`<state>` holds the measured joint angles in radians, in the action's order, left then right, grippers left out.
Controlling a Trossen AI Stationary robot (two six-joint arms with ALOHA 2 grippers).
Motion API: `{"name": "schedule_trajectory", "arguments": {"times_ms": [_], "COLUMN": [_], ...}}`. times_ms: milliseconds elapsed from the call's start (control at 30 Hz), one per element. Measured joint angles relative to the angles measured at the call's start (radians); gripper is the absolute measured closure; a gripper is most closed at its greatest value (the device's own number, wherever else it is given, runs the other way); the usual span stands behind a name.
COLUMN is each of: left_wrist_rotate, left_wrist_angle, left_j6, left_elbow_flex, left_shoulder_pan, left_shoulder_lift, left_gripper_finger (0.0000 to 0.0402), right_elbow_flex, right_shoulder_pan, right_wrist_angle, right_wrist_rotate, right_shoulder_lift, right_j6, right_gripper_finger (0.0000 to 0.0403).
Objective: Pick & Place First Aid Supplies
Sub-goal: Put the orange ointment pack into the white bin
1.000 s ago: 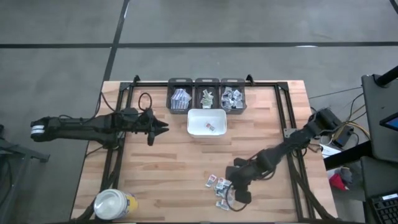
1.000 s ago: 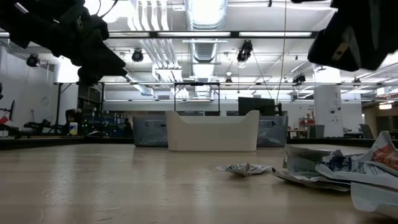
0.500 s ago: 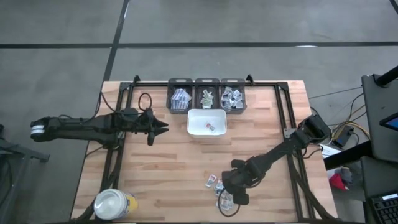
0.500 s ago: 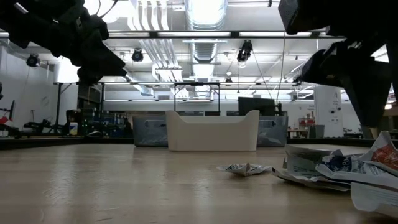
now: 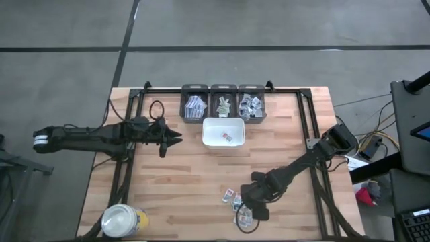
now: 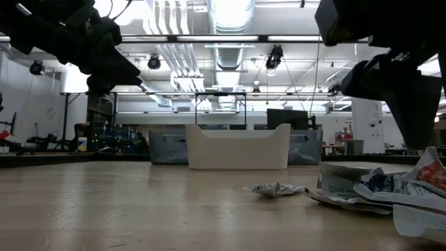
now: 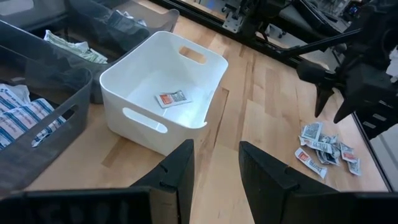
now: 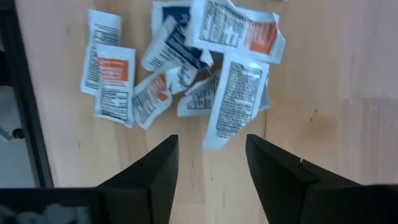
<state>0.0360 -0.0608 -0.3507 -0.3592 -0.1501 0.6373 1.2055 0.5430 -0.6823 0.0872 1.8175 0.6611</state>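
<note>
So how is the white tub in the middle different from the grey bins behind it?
The white tub is white with cut-out handles in its walls; the grey bins are dark. It stands alone in front, while the three bins sit side by side in a row at the table's far edge. It holds one red-printed packet; each bin holds a heap. Both kinds are open-topped and hold paper packets.

A robotics lab or industrial workshop: exposed ceiling ducts [image 6: 230, 28] and strip lights [image 6: 230, 38] overhead, grey concrete floor [image 5: 269, 27], a butcher-block workbench [image 5: 195, 175] with metal framing, equipment racks [image 6: 97, 125] behind.
</note>
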Motion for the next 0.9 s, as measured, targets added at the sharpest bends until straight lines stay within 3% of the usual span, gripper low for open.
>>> {"name": "schedule_trajectory", "arguments": {"times_ms": [633,900], "left_wrist_rotate": [0.0,0.0], "left_wrist_angle": [0.0,0.001], "left_j6": [0.014,0.014], "left_elbow_flex": [0.0,0.0], "left_shoulder_pan": [0.001,0.001], "left_shoulder_lift": [0.0,0.0], "left_gripper_finger": [0.0282,0.0282], "right_elbow_flex": [-0.025,-0.023], "right_shoulder_pan": [0.0,-0.001], "right_wrist_angle": [0.056,0.052], "right_wrist_rotate": [-0.001,-0.064], "right_shoulder_lift": [0.053,0.067], "right_j6": [0.044,0.092], "right_gripper_finger": [0.022,0.022]}}
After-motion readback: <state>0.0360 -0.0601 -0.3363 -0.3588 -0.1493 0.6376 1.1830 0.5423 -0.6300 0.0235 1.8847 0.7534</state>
